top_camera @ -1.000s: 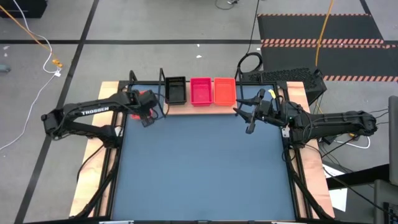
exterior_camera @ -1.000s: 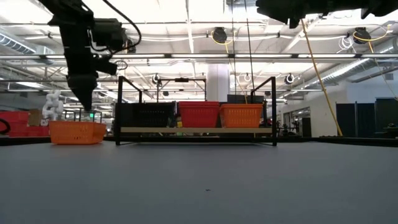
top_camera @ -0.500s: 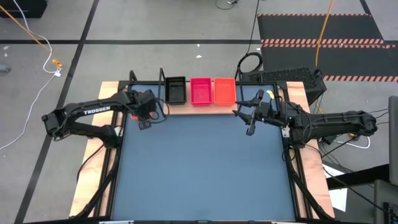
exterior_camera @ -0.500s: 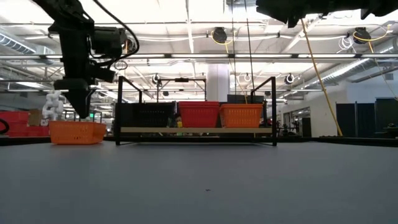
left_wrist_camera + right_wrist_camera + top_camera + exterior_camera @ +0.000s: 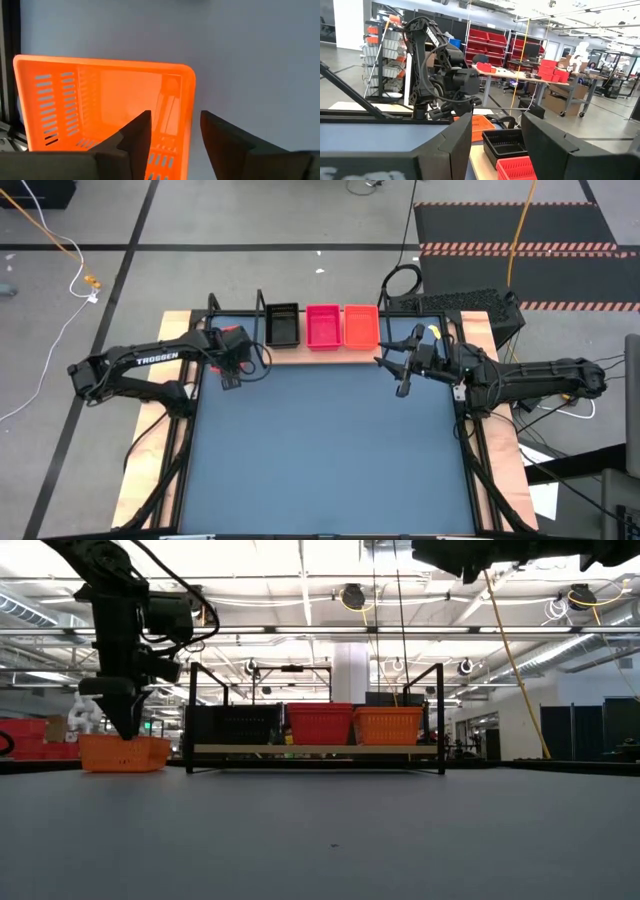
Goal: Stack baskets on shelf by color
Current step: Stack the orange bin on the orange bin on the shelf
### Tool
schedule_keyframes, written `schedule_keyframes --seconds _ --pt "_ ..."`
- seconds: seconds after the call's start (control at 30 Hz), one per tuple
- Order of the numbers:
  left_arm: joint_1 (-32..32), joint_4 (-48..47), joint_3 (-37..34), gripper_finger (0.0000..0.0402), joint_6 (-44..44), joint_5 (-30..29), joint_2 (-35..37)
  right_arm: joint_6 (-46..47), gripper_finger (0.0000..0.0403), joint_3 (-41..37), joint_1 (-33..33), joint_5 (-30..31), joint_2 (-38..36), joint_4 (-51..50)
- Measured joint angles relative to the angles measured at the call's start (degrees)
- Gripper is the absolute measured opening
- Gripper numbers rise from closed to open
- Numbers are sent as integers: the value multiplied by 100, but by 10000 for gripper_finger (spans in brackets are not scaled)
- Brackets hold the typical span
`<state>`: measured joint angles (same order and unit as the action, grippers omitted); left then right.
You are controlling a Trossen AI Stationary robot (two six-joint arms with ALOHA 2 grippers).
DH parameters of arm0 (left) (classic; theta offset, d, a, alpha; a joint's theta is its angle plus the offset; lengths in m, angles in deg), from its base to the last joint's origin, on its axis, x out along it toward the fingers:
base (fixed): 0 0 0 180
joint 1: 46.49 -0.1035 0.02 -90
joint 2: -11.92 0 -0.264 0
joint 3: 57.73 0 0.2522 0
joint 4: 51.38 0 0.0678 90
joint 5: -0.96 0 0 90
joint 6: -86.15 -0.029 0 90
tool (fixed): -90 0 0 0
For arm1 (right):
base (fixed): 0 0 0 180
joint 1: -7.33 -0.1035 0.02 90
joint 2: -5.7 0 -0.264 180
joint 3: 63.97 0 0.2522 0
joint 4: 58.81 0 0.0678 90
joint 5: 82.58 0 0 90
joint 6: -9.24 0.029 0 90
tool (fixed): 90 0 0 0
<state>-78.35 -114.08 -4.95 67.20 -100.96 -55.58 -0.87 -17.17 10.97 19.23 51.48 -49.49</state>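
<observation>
High view: left gripper (image 5: pixel 229 370) down over an orange basket (image 5: pixel 124 752) at the table's (image 5: pixel 330 450) far left, just left of the shelf (image 5: pixel 322 348). Left wrist view: fingers (image 5: pixel 135 137) parted, straddling the basket's side wall (image 5: pixel 186 120), not clamped. On the shelf, side by side from left: black basket (image 5: pixel 283 324), pinkish-red basket (image 5: pixel 322 325), second orange basket (image 5: pixel 361 325). Right gripper (image 5: pixel 402 370) raised near the shelf's right end, fingers part open, holding nothing.
</observation>
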Motion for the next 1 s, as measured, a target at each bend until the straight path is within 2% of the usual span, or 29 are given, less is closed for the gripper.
schedule_keyframes --seconds 0.13,0.27,0.4,0.6,0.67,0.83,1.0 --pt "-3 117 -47 192 -3 2 -48 -3 164 0 0 1 0 70" --pt "-61 299 -317 184 -62 7 -84 -4 164 0 0 1 -2 70" --pt "-69 341 -346 132 -89 7 -213 -5 164 0 0 3 -1 69" --pt "-69 99 -181 19 -73 0 -155 -24 164 -2 0 7 -1 75" --pt "-34 7 -109 12 9 -76 -81 -56 164 -2 0 10 -1 88" --pt "124 -300 107 15 395 -872 128 -131 164 -2 0 10 -1 90" --pt "246 -946 686 10 1369 -2028 313 -131 164 -2 0 9 -1 91"
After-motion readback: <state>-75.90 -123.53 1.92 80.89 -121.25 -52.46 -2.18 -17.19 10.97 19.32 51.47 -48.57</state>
